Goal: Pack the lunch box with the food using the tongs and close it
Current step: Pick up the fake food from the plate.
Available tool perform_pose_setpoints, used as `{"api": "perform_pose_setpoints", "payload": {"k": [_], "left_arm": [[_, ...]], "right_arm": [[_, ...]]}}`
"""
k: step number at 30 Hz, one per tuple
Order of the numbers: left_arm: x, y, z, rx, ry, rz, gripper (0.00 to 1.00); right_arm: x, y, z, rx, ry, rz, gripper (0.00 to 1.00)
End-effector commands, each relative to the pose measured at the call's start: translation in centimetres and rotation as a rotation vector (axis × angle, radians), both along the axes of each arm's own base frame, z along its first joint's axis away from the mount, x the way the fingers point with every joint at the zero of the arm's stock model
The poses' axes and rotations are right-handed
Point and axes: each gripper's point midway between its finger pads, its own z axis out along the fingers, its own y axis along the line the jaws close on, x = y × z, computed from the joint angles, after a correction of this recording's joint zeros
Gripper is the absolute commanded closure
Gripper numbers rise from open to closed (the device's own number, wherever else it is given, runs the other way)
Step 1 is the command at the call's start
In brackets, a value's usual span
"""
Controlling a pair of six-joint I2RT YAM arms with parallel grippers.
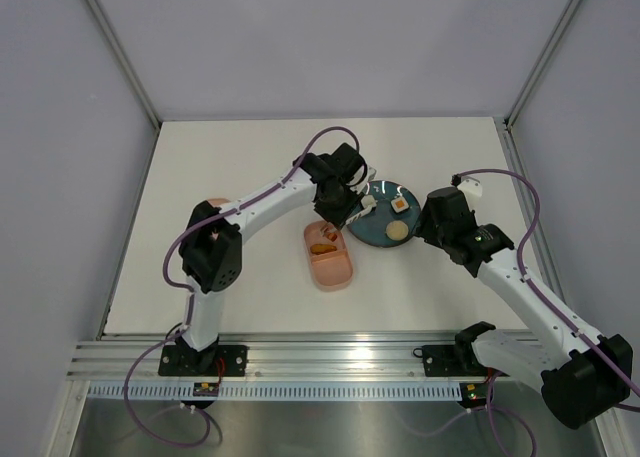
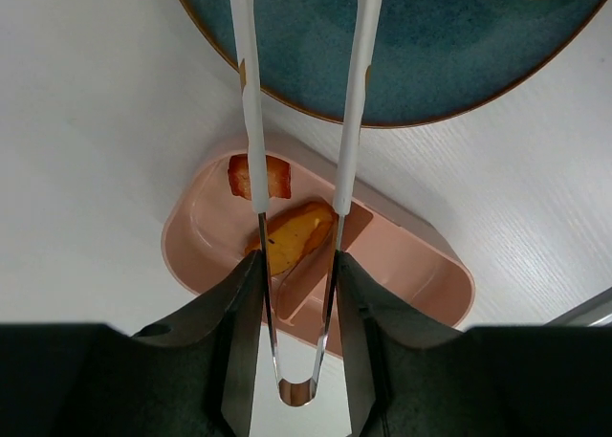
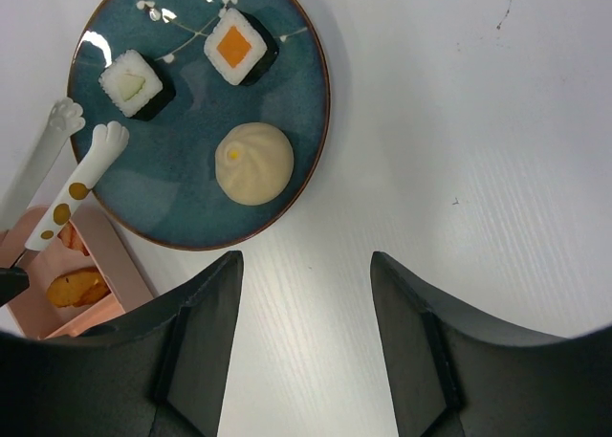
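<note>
Above lunch box (image 2: 421,255): left end effector (image 2: 296,279) grips tongs (image 2: 253,121).

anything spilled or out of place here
Nothing stands out. Two pieces sit inside the lunch box. Two sushi rolls and a bun sit on the teal plate. The tongs are held squarely in the left claw. No spills visible.

A dark teal round plate (image 3: 182,193) with a thin brown rim sits on the white desk (image 1: 230,157), right of its middle. Pale grey walls (image 1: 330,37) enclose the desk, and a ribbed metal rail (image 1: 330,355) lines its near edge.
</note>
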Motion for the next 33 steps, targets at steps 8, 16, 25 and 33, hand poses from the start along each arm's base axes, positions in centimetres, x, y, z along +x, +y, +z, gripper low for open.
{"api": "perform_pose_setpoints", "payload": {"k": [8, 16, 25, 33], "left_arm": [[1.7, -0.1, -0.4, 0.039, -0.053, 0.007, 0.61], [2.2, -0.7, -1.5, 0.040, -0.039, 0.004, 0.60], [2.8, -1.4, -2.3, 0.047, -0.032, 0.002, 0.59], [3.4, -1.9, -2.2, 0.047, -0.038, -0.004, 0.57]], "right_arm": [[0.9, 0.3, 1.4, 0.023, -0.038, -0.007, 0.36], [1.0, 0.3, 1.5, 0.022, -0.040, -0.003, 0.36], [1.0, 0.3, 1.7, 0.020, -0.042, 0.002, 0.36], [1.1, 0.4, 1.6, 0.025, -0.041, 0.002, 0.36]]}}
